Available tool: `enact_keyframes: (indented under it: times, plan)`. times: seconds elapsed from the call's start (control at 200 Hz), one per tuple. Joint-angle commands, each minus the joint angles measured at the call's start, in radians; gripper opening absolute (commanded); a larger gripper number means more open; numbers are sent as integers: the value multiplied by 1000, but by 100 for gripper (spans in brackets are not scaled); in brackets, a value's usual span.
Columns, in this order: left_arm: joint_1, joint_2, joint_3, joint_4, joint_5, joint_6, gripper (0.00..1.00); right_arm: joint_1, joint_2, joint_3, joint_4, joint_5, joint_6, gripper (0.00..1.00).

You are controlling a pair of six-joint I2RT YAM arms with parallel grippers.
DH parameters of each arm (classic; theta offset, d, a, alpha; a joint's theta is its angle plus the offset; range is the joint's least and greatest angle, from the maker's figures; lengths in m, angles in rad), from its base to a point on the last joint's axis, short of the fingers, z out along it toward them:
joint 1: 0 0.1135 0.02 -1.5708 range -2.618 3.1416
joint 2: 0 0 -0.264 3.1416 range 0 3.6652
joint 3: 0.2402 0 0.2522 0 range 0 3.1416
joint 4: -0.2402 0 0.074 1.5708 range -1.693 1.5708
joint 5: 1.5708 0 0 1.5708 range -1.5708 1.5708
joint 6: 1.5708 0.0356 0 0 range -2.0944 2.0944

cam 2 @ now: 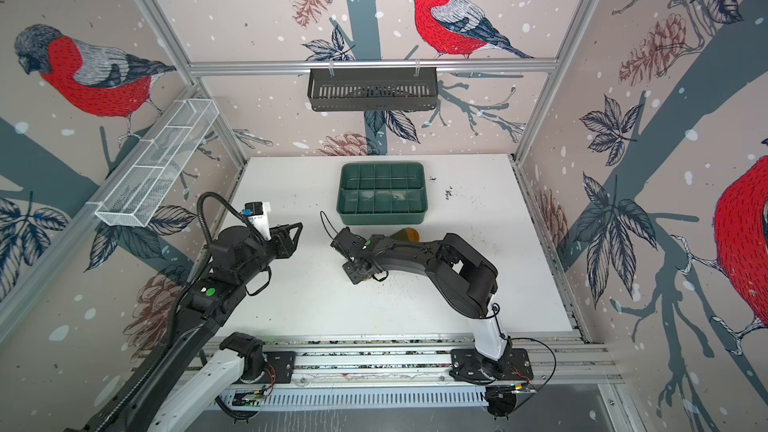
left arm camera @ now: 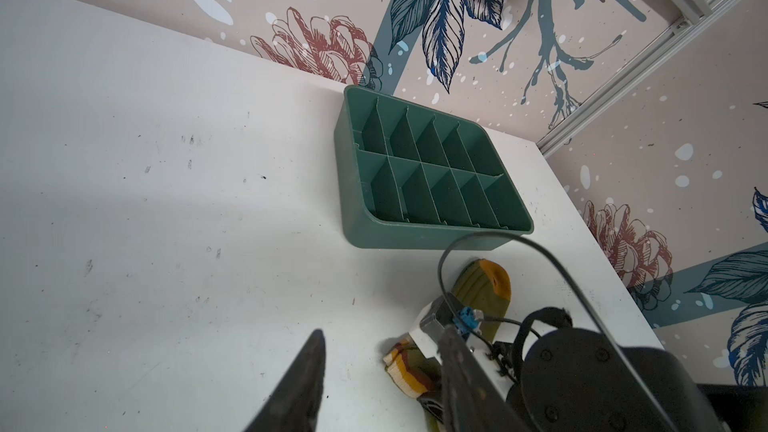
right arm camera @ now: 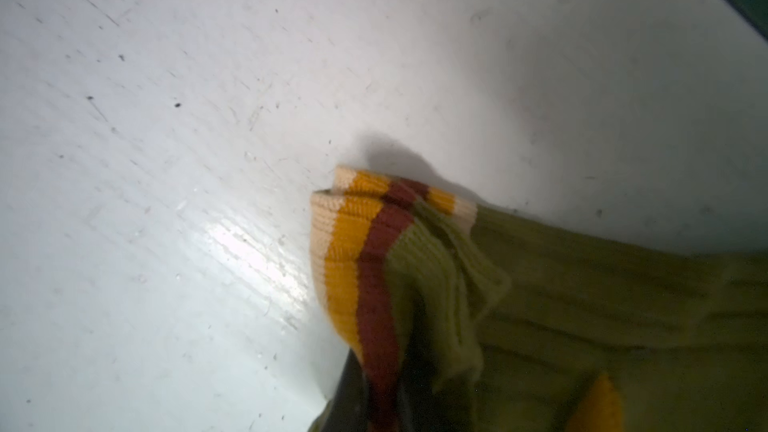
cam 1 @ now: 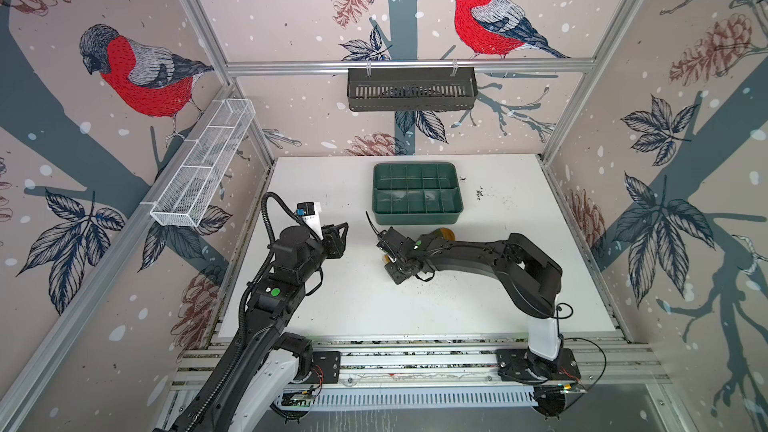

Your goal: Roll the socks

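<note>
- right gripper [right arm camera: 382, 403] is clamped onto the striped cuff end of the socks [right arm camera: 582, 305], with the cuff bunched up right between its fingers
- the rest of the socks runs back under that arm on the table [cam 1: 353, 305], orange toe poking out near the green tray [cam 1: 417, 210]
- left gripper [cam 1: 341, 234] hangs open with nothing in it, and the socks sit off to its side, well apart

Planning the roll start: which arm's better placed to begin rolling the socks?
Right. The right gripper is at the striped cuff of the socks, apparently pinching it. The left gripper hangs open over bare table, apart from the socks.
</note>
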Motion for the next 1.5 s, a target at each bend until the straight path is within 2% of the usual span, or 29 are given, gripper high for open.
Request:
enact_keyframes:
  times: [0.0, 0.3, 0.55, 0.77, 1.016, 1.176, 1.321, 1.436, 1.496]
  plan:
    - [1, 12, -2, 33, 21, 10, 45, -42, -24, -63, -33, -183, 18, 2]
    - [1, 89, 4, 31, 80, 46, 43, -228, -209, -272, 226, -621, 121, 1]
    - [-4, 181, 16, 20, 192, 80, 39, -301, -256, -393, 447, -847, 264, 2]
    - [-126, 236, 44, -45, 94, 104, 37, -379, -264, -505, 609, -924, 375, 2]
    - [-253, 341, 92, -43, 52, 101, 36, -428, -265, -584, 750, -987, 464, 6]
    - [-347, 441, 137, -36, 7, 101, 35, -464, -253, -648, 928, -1053, 589, 7]
    - [-366, 472, 139, 4, 6, 88, 34, -474, -238, -715, 1152, -1115, 745, 6]
    - [-372, 481, 142, 9, 4, 85, 34, -465, -224, -742, 1266, -1135, 832, 7]
    - [-375, 486, 140, 10, 5, 85, 34, -459, -194, -773, 1444, -1153, 953, 7]
